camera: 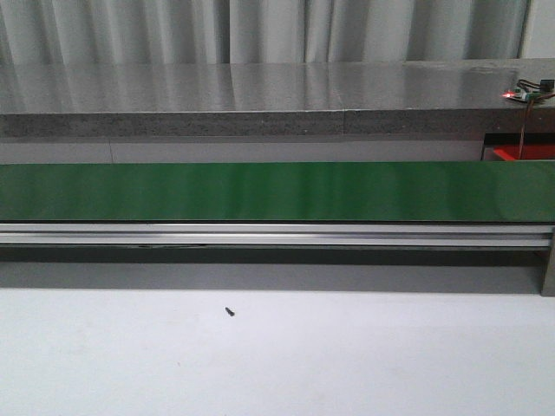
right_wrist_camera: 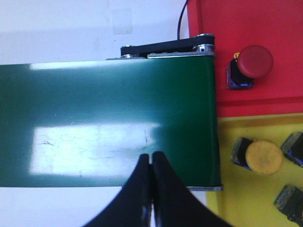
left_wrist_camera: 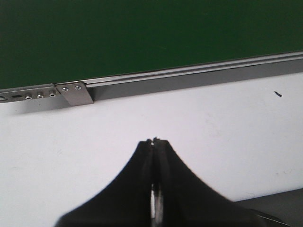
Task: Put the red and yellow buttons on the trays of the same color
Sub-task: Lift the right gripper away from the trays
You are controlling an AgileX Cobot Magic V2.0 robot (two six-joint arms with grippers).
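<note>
- The left claw (left_wrist_camera: 155, 140) has its two black fingers pressed together, holding nothing, and hangs over the white bench (left_wrist_camera: 199, 132) just short of the belt's metal rail (left_wrist_camera: 189, 78).
- In that same left wrist view a small dark screw (left_wrist_camera: 278, 94) lies alone on the bench, apart from the claw.
- The right claw (right_wrist_camera: 150, 158) is also pinched tight with nothing between its fingers; it sits above the green belt (right_wrist_camera: 109, 127), close to the belt's end.
- Past that end of the belt lie two trays side by side and touching: a red tray (right_wrist_camera: 265, 19) and a yellow tray (right_wrist_camera: 246, 203).
- A red button (right_wrist_camera: 251, 64) lies on its side in the red tray, its round cap pointing away from the belt and its dark base toward it.
- A yellow button (right_wrist_camera: 259, 156) lies in the yellow tray, near the edge where the two trays meet.
- Two more dark button bases (right_wrist_camera: 294, 147) sit in the yellow tray at the frame's edge; their cap colours cannot be made out.
- From the front, the green belt (camera: 260, 191) runs across the full width with nothing on it, and a corner of the red tray (camera: 523, 153) peeks out at its right end.
- Neither arm shows in the front view.
</note>
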